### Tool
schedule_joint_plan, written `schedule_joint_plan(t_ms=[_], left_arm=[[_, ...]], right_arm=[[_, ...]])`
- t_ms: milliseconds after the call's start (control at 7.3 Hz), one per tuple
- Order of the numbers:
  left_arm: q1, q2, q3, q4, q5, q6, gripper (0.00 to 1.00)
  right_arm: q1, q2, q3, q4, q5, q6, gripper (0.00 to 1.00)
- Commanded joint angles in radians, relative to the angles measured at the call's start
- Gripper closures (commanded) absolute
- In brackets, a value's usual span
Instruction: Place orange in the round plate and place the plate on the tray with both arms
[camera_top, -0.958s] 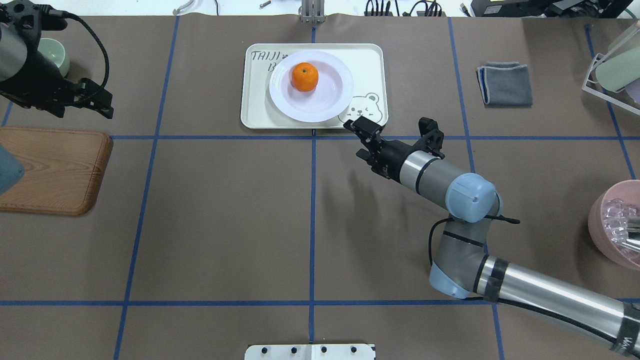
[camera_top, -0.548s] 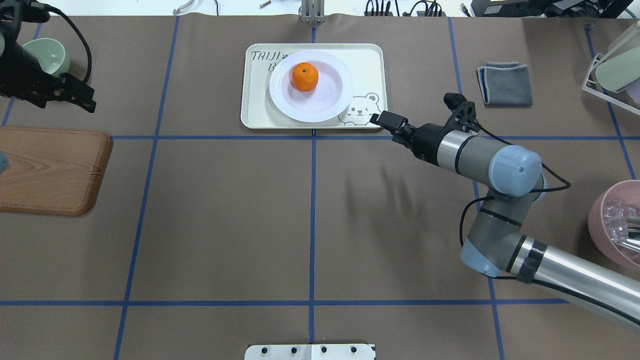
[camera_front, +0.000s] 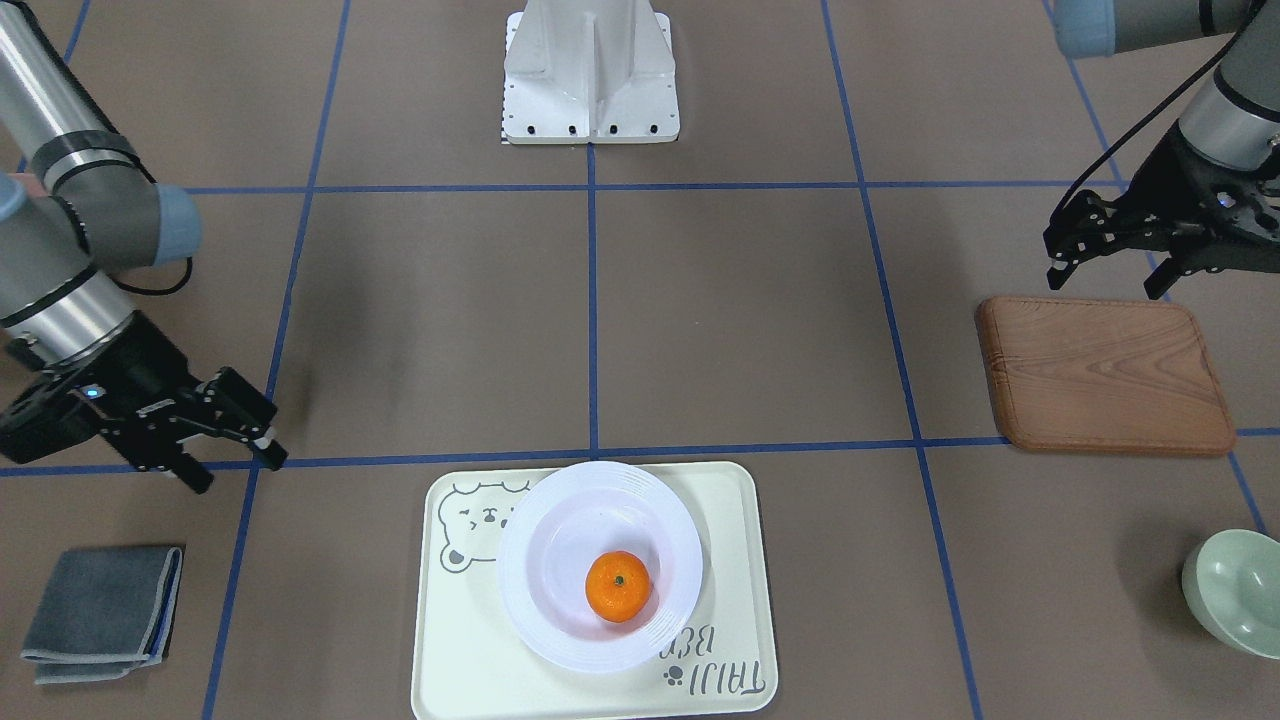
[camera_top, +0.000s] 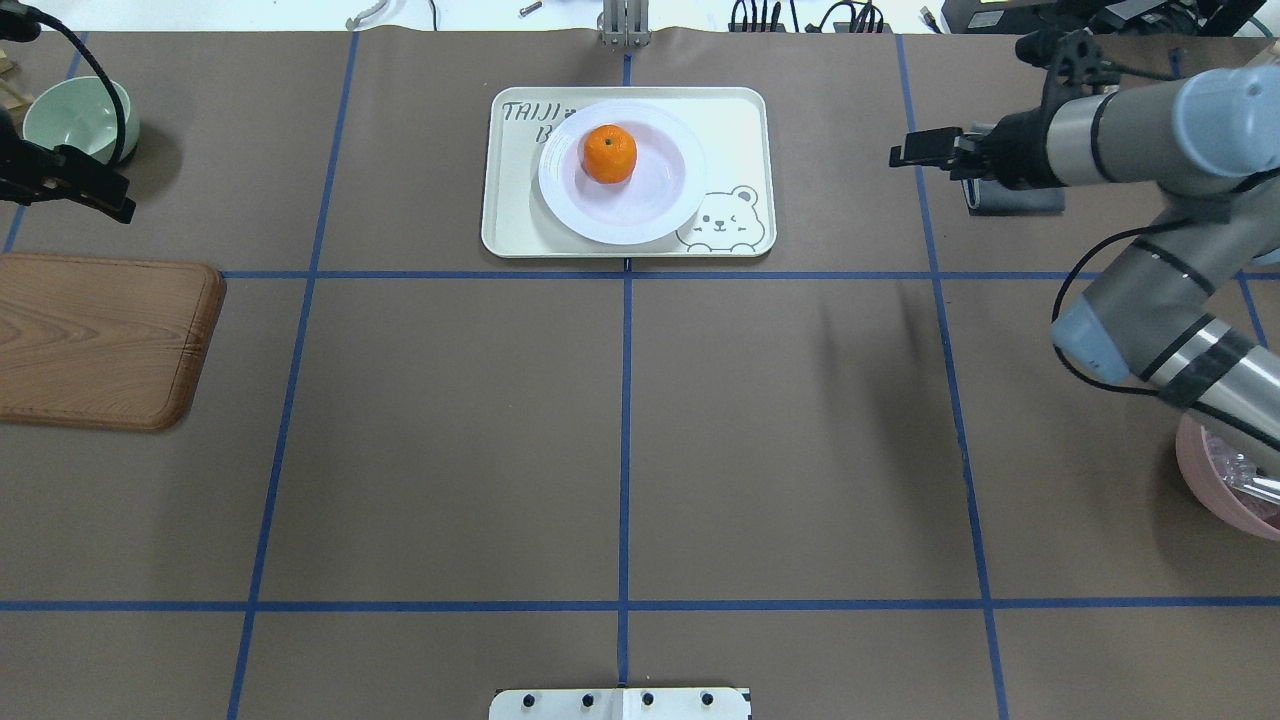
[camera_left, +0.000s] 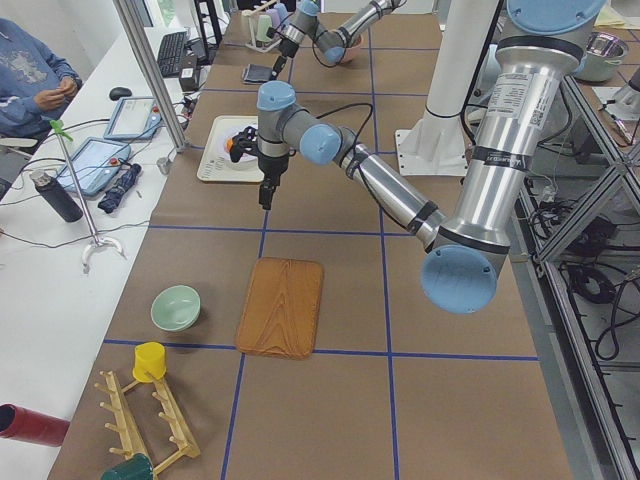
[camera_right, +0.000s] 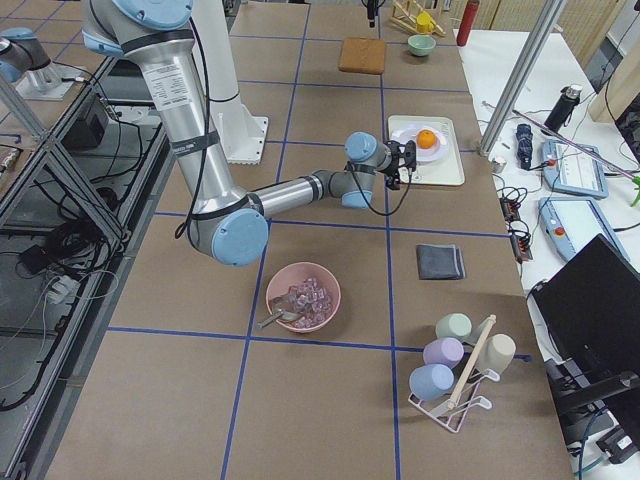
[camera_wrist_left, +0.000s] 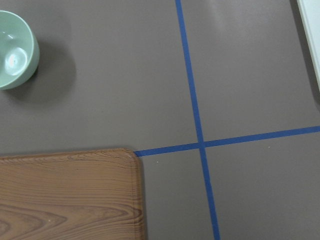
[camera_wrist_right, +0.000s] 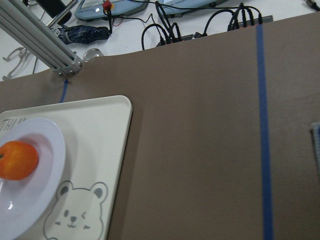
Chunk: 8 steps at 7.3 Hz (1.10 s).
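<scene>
The orange (camera_top: 609, 153) lies in the white round plate (camera_top: 655, 200), and the plate rests on the cream tray (camera_top: 515, 225) at the table's far middle. The front-facing view shows the same orange (camera_front: 618, 586), plate (camera_front: 555, 535) and tray (camera_front: 460, 650). My right gripper (camera_top: 897, 153) hovers open and empty well to the tray's right, above the grey cloth. Its wrist view catches the orange (camera_wrist_right: 17, 160) and the tray (camera_wrist_right: 112, 150) at lower left. My left gripper (camera_front: 1103, 280) hangs open and empty far to the left, over the wooden board's edge.
A wooden board (camera_top: 100, 340) lies at the left and a pale green bowl (camera_top: 75, 115) stands behind it. A folded grey cloth (camera_front: 100, 610) lies right of the tray. A pink bowl (camera_top: 1225, 480) stands at the right edge, partly under my right arm.
My right arm has swung from the tray's near right corner out to the right and farther back, over the grey cloth. The left gripper has drawn farther left. Orange, plate and tray are unmoved.
</scene>
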Motion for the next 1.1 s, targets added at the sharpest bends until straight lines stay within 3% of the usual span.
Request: schedule_joint_plan(t_ms=[0, 274, 411, 548, 685, 958], left_arm=[[-0.039, 0.049, 0.000, -0.005, -0.005, 0.113, 0.02], [-0.116, 0.099, 0.008, -0.008, -0.009, 0.254, 0.02], [-0.154, 0.127, 0.012, -0.008, -0.011, 0.319, 0.02], [-0.189, 0.162, 0.017, -0.010, -0.020, 0.380, 0.02], [-0.219, 0.193, 0.025, -0.010, -0.070, 0.437, 0.02], [-0.240, 0.199, 0.049, -0.007, -0.081, 0.461, 0.02]], right_arm=[[0.161, -0.056, 0.003, -0.162, 0.175, -0.289, 0.00], [0.293, -0.072, 0.003, -0.341, 0.304, -0.560, 0.00], [0.339, -0.096, 0.010, -0.404, 0.324, -0.654, 0.00], [0.372, -0.139, 0.025, -0.458, 0.335, -0.766, 0.00], [0.399, -0.146, 0.041, -0.570, 0.334, -0.892, 0.00], [0.435, -0.130, 0.096, -0.832, 0.306, -1.110, 0.00]])
